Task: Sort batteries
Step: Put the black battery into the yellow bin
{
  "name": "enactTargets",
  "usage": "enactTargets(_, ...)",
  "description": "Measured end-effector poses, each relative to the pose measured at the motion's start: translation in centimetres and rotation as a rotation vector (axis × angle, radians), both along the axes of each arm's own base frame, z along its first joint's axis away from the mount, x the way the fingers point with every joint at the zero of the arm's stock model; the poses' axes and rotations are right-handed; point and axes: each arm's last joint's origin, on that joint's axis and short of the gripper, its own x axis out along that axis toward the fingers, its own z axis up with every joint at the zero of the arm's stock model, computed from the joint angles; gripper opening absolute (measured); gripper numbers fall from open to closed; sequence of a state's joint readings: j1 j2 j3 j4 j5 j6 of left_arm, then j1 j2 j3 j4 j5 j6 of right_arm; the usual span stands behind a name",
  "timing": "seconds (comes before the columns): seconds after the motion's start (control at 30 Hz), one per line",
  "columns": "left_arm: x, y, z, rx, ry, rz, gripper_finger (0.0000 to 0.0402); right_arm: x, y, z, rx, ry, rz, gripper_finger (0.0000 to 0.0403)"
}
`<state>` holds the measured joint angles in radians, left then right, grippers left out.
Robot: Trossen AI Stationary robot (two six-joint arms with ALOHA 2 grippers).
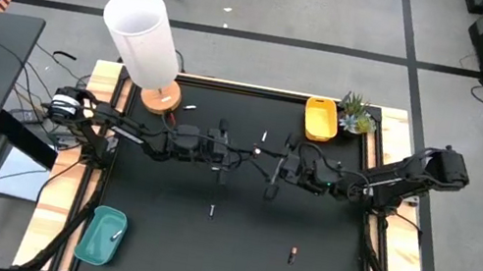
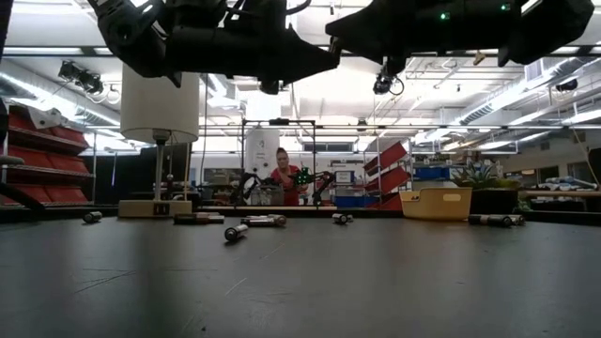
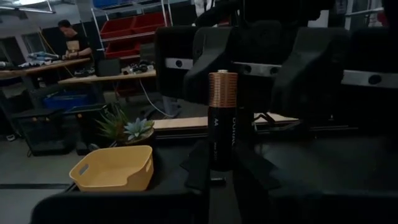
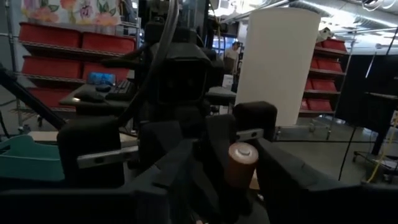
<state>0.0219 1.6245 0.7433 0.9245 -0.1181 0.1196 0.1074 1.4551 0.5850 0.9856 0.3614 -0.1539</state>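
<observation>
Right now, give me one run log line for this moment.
left gripper: shut on copper-top battery | right gripper: open around its copper end | handover mid-table | yellow tray: empty

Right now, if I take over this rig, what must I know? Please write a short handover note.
Left gripper: shut on a copper-topped battery, held upright above mid-table.
Right gripper: open, facing the left one, holding nothing.
On the mat: loose batteries, a light one, a dark one, and more near the lamp.
Done: one light piece, probably a battery, lies in the teal tray; no battery shows in the yellow tray.
Left: place the held battery, then sort the loose ones.
</observation>
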Motion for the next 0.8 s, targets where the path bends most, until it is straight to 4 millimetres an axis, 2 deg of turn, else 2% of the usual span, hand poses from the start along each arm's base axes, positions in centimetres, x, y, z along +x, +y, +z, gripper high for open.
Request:
enactTargets(0.2, 0.0, -0.1, 0.0, 0.001, -0.001, 0.0, 0.0054, 0.1, -0.7, -0.1, 0.032, 0.005, 0.002, 0.0036)
enactTargets(0.47, 0.0, 0.0, -0.1, -0.018, 0.011, 0.026, 0.0061, 0.1, -1.6, -0.2, 0.047, 0.007, 0.009, 0.0034)
enactTargets(0.53, 0.0, 0.1, -0.2, -0.046, 0.012, 0.061, 0.0084, 0.1, -1.8, -0.2, 0.046, 0.009, 0.003, 0.0034)
enactTargets(0.67, -0.1, 0.3, -0.5, -0.051, 0.049, 0.127, 0.0156, 0.1, -2.4, -0.2, 0.037, 0.012, -0.03, 0.0034)
enactTargets(0.8, -0.2, 0.6, -1.2, -0.045, 0.11, 0.237, 0.0216, -0.3, -3.8, -0.1, 0.044, 0.055, -0.146, 0.0034)
